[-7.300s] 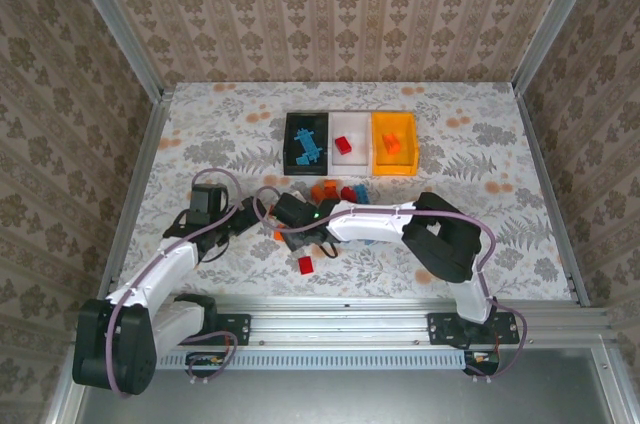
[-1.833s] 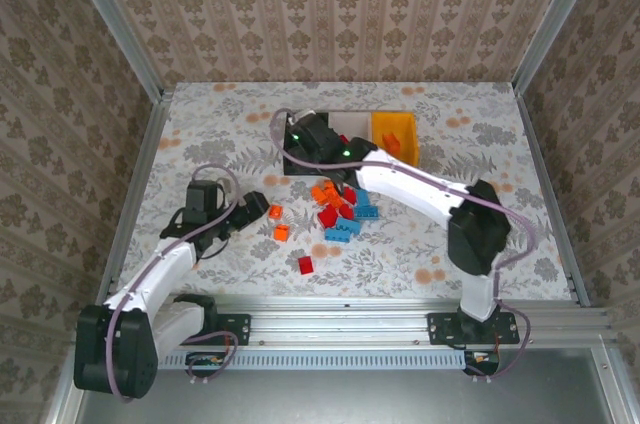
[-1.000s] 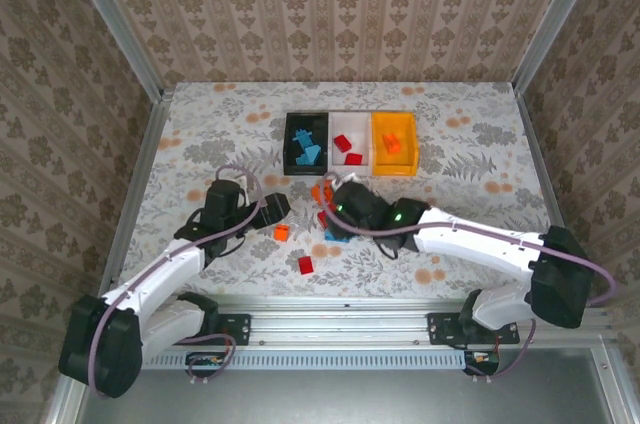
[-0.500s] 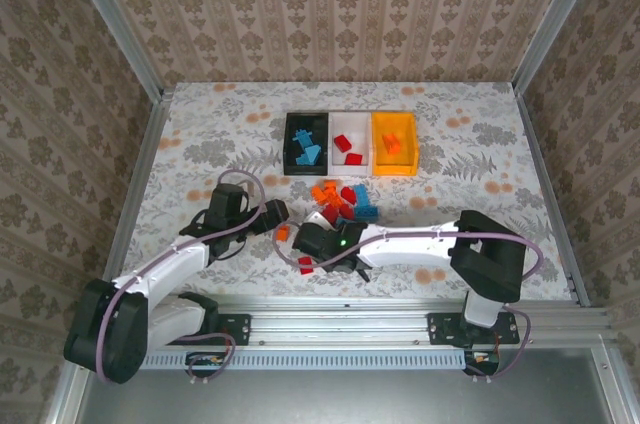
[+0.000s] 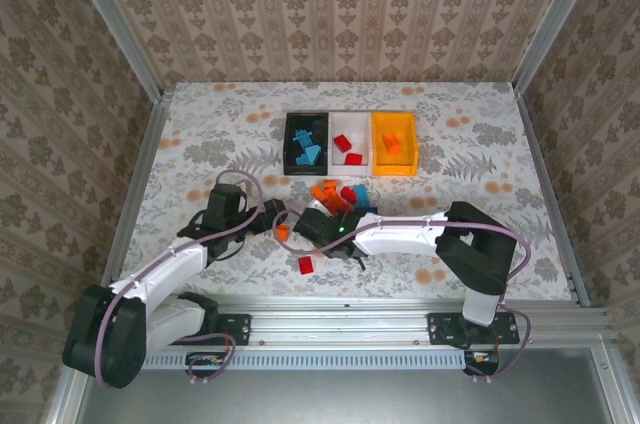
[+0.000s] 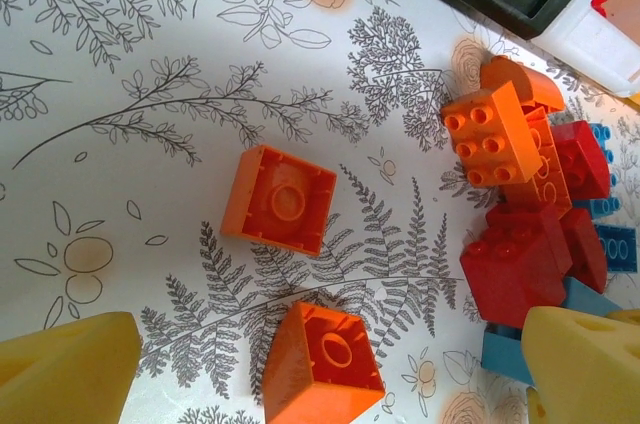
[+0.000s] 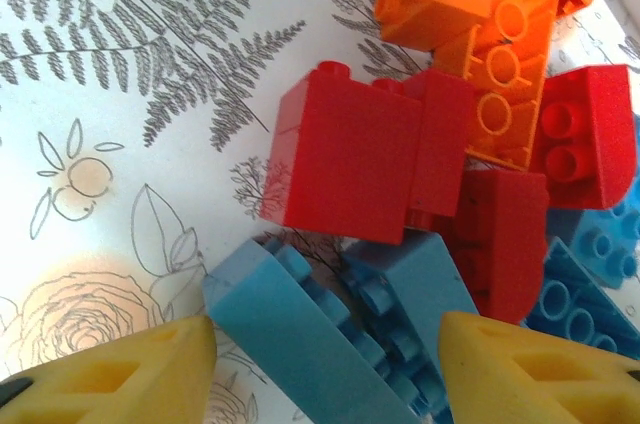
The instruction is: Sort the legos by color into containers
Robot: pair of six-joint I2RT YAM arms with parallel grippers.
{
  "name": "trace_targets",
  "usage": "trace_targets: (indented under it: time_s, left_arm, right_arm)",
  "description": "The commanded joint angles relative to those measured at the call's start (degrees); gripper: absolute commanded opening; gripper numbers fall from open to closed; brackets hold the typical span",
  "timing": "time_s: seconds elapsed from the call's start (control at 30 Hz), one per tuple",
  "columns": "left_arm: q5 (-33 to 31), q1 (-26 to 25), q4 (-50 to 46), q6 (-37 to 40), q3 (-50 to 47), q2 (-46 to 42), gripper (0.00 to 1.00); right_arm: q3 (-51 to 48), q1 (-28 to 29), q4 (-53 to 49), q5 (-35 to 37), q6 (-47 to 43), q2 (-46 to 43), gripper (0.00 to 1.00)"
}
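Legos point(image 5: 340, 196) are mostly sitting in a loose pile on the worktop point(image 5: 200, 124), with a few already binned. Right hand point(image 7: 325, 334) is straddling a light blue brick point(image 7: 300, 339), jaws parted and not clearly pinching it. Red brick point(image 7: 350, 159) is crowding it just past the fingertips. Best bet is squeezing on the flat sides and lifting straight up, without dragging neighbours. Left hand point(image 6: 330, 344) is hanging wide open over two loose orange bricks point(image 6: 280, 199). Black bin point(image 5: 288, 139), beyond the pile from the right hand, is holding blue ones, so it's looking like the likely drop.
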Motion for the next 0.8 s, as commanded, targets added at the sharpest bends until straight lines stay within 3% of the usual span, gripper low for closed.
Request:
trace_targets:
  time_s: [0.0, 0.4, 0.77]
  left_arm:
    - [-0.4, 0.4, -1.5, 0.1, 0.0, -1.4, 1.0]
    - [-0.2, 0.5, -1.9, 0.5, -0.1, -1.8, 1.0]
    - [0.1, 0.5, -2.0, 0.6, 0.3, -1.4, 1.0]
  right_arm:
    - [0.5, 0.1, 1.2, -2.1, -0.5, 0.8, 0.59]
    - [-1.5, 0.9, 1.3, -7.1, 3.6, 0.5, 0.5]
    - [-1.8, -0.8, -0.4, -9.0, 2.6, -0.8, 0.49]
